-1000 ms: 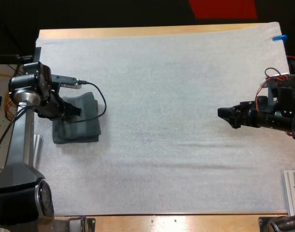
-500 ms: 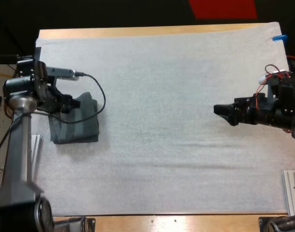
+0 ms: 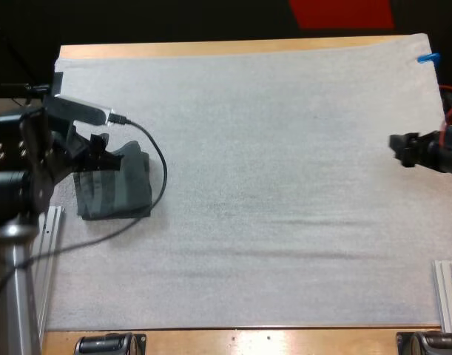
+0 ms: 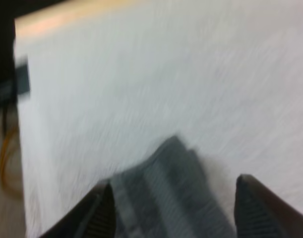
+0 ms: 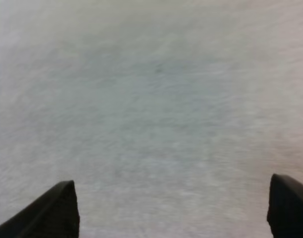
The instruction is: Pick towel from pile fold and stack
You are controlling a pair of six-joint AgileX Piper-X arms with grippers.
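My left gripper (image 3: 101, 151) has lifted higher over the folded towel (image 3: 126, 191). My right gripper (image 3: 398, 145) has retreated to the mat's right edge.

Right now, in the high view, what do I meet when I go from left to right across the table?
towel → bare mat → right hand. The left hand overlaps the towel's far left part, so I leave it out of the order.
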